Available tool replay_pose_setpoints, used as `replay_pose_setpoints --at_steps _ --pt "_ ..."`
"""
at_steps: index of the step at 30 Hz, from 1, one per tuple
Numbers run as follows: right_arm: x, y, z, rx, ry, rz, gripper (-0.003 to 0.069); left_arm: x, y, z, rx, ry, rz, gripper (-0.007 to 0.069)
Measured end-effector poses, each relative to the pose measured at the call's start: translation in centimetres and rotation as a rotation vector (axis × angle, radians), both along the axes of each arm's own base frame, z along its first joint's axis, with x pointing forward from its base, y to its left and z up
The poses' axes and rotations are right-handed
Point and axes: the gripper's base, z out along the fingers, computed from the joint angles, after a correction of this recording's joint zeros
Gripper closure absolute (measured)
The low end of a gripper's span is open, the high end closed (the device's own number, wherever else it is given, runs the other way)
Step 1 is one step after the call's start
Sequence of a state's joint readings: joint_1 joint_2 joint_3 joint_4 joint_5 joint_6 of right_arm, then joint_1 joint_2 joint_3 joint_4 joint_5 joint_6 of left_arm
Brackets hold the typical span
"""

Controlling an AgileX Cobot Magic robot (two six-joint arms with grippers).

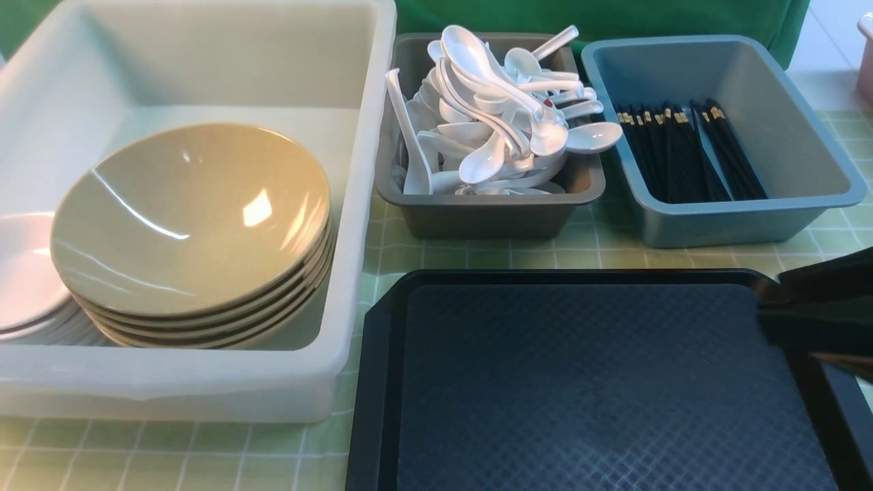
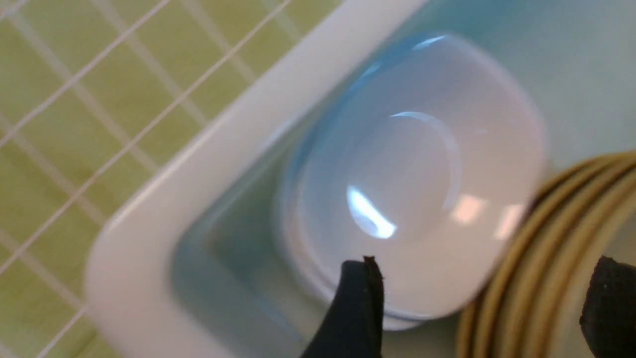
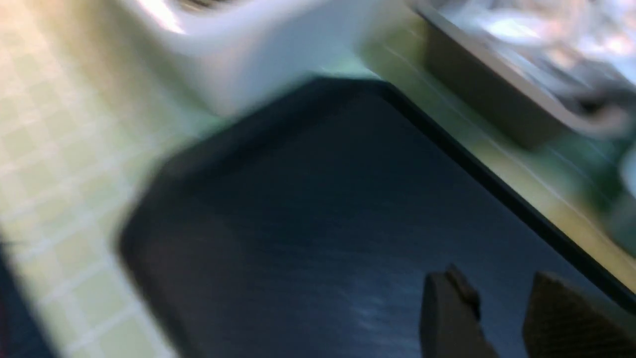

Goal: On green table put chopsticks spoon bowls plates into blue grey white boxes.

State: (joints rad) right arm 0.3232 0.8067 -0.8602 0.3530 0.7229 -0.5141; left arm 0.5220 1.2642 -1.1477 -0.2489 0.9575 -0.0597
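Note:
The large white box [image 1: 354,204] holds a stack of olive-tan bowls [image 1: 191,218] and, beside it, stacked white plates [image 1: 24,273]. The grey box [image 1: 487,211] is heaped with white spoons [image 1: 501,109]. The blue box [image 1: 723,218] holds black chopsticks [image 1: 689,150]. My left gripper [image 2: 484,293] is open and empty above the plates [image 2: 422,179] and the bowl rims [image 2: 536,278] inside the white box [image 2: 208,164]. My right gripper [image 3: 499,311] is open and empty over the black tray [image 3: 323,223]; its dark body shows at the front view's right edge [image 1: 818,307].
The black textured tray [image 1: 586,382] lies empty on the green table [image 1: 170,457] in front of the grey and blue boxes. A pink object [image 1: 866,54] sits at the far right edge.

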Motion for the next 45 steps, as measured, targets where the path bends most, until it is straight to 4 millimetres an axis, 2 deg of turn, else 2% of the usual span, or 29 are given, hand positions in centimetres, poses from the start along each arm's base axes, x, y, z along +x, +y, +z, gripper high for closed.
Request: replay_pose_setpoints --at_steps 1,2,3,4,6,8,9,11,12,13,14,15,18,21,22,28,34,45 --pt "0.1 -0.6 0.1 -0.019 -0.014 -0.047 0.0424 0.2 -1.3 1.9 0.023 -0.069 -0.075 0.0102" --pt "0.1 -0.7 0.1 -0.024 -0.018 -0.051 0.0424 0.2 -1.7 2.2 0.033 -0.077 -0.098 0.0103" --pt "-0.1 -1.5 0.4 -0.033 -0.071 -0.106 0.0424 0.5 -3.4 4.2 0.064 -0.146 -0.212 0.0109" --pt "-0.6 -2.1 0.7 -0.029 -0.129 -0.147 0.0423 0.7 -5.4 6.0 0.087 -0.199 -0.331 0.0128" --pt "-2.2 -3.3 1.2 0.009 -0.260 -0.236 0.0423 0.8 -8.0 7.6 0.100 -0.237 -0.464 0.0196" --pt "-4.5 -4.4 1.0 0.069 -0.373 -0.313 0.0423 0.6 -10.4 8.6 0.105 -0.247 -0.581 0.0295" --pt "-4.7 -4.4 0.9 0.069 -0.378 -0.316 0.0423 0.5 -10.9 8.8 0.109 -0.246 -0.604 0.0307" --pt "-7.7 -5.3 -0.7 0.166 -0.459 -0.383 0.0423 -0.7 -13.9 9.1 0.119 -0.233 -0.738 0.0470" --pt "-7.8 -5.3 -1.2 0.166 -0.454 -0.388 0.0423 -1.1 -14.3 9.1 0.121 -0.227 -0.752 0.0482" --pt "-8.9 -5.5 -2.5 0.184 -0.473 -0.397 0.0423 -2.2 -15.1 9.1 0.131 -0.223 -0.788 0.0565" --pt "-9.6 -5.6 -3.8 0.186 -0.494 -0.396 0.0423 -3.6 -15.7 9.2 0.139 -0.234 -0.812 0.0594" --pt "-10.1 -5.7 -4.7 0.176 -0.517 -0.390 0.0423 -5.3 -16.0 9.1 0.136 -0.248 -0.813 0.0613" --pt "-10.5 -5.8 -6.4 0.164 -0.574 -0.386 0.0423 -8.2 -16.1 8.7 0.114 -0.301 -0.803 0.0627" --pt "-9.9 -5.9 -8.3 0.169 -0.636 -0.402 0.0423 -12.9 -15.5 7.0 0.047 -0.436 -0.754 0.0627" --pt "-9.9 -5.9 -8.4 0.168 -0.637 -0.403 0.0423 -13.5 -15.4 7.1 0.041 -0.460 -0.748 0.0627" --pt "-9.5 -5.9 -9.4 0.163 -0.625 -0.408 0.0423 -18.9 -14.2 2.9 -0.026 -0.664 -0.701 0.0627" --pt "-9.5 -5.9 -9.4 0.164 -0.626 -0.409 0.0423 -20.1 -13.6 1.3 -0.015 -0.780 -0.664 0.0627" --pt "-9.4 -5.9 -9.5 0.164 -0.625 -0.409 0.0423 -18.9 -13.8 -3.5 -0.005 -0.646 -0.668 0.0627"
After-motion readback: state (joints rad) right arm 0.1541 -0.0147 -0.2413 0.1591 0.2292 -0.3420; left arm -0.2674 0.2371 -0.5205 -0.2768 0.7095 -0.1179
